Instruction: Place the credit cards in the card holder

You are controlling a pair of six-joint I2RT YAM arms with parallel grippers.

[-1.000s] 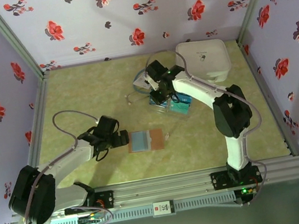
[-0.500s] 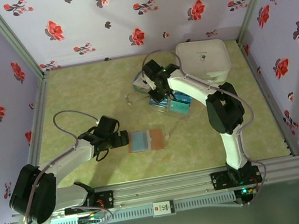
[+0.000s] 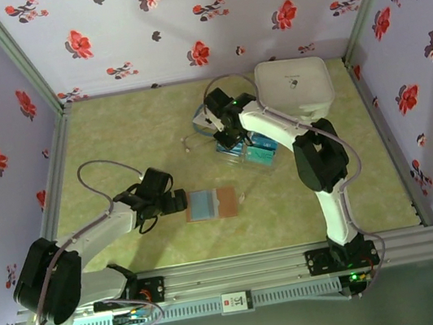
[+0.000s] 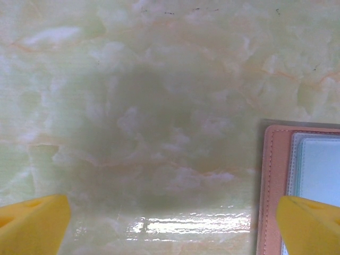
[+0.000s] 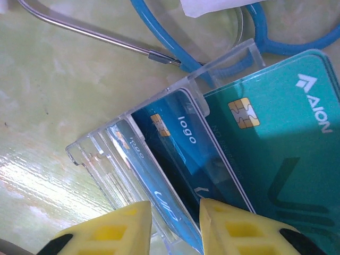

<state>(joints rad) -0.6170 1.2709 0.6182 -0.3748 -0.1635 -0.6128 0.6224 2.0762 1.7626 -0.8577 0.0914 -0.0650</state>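
Since a second ago my right arm has swung its elbow in to the left and the right gripper (image 3: 227,133) has slid a touch left over the pile, jaws drawing closer; the left arm hasn't budged.

Top view: the credit cards (image 3: 250,153) sit mid-table, just in front of the white case (image 3: 295,86); the right gripper hangs over the left end of that pile, with a pale blue packet (image 3: 205,119) right behind it; the card holder (image 3: 224,202) lies open and flat nearer the arm bases, clear pale blue sleeves (image 3: 201,205) on its left half; the left gripper (image 3: 177,202) is just beside its left edge.

Left wrist: yellow fingers (image 4: 32,223) spread wide with only bare table (image 4: 159,106) between them; the holder's stitched edge sits by the right-hand finger.

Right wrist: fingers (image 5: 114,231) with only a narrow gap; the cards are fanned in a clear slotted rack (image 5: 93,149); teal card (image 5: 276,149), dark blue card (image 5: 178,135), pale blue card (image 5: 133,149); the pale one's lower edge runs into the gap, but honestly I can't tell if it's pinched; blue tubing (image 5: 276,40) and a metal tube (image 5: 90,32) lie beyond.
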